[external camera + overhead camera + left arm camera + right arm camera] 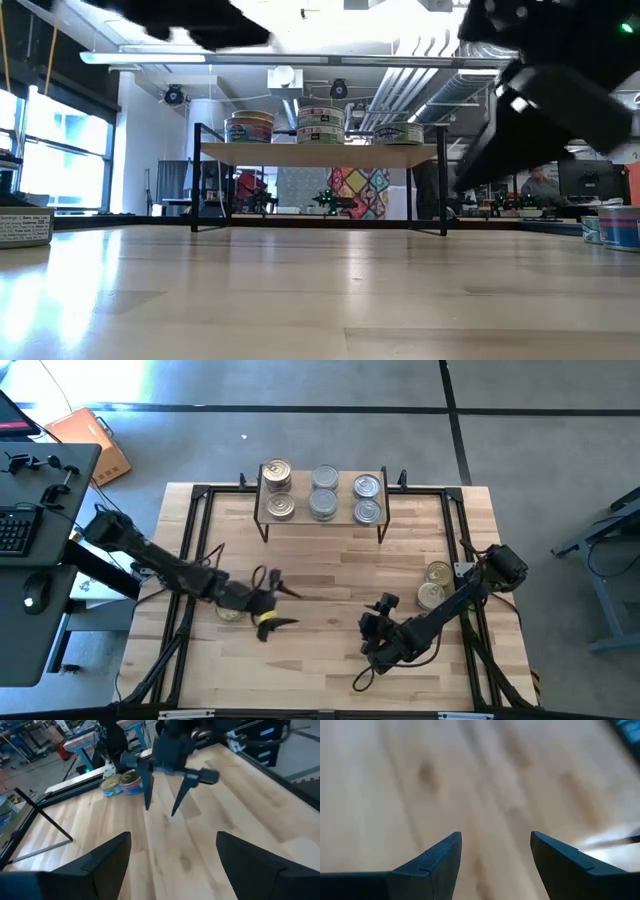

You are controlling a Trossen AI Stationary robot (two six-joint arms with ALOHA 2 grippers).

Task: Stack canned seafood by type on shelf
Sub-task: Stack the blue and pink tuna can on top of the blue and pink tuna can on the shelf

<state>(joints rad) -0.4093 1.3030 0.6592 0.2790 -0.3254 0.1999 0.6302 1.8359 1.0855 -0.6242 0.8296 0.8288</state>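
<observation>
Several cans of seafood (323, 492) stand in two rows on the shelf (322, 523) at the table's far side; in the low view they show on the shelf's top (320, 155). One can (230, 613) rests on the table under my left arm. Two more cans (434, 584) sit side by side near the right edge, also seen in the left wrist view (122, 784). My left gripper (290, 608) is open above the table's left middle, pointing right. My right gripper (370, 645) is open over bare wood near the front, fingers slanting down (162, 805).
A black metal frame (190, 560) runs along the table's edges. A desk with a keyboard (15, 530) stands beyond the left edge. Bare wood (330, 570) lies between the shelf and the two grippers.
</observation>
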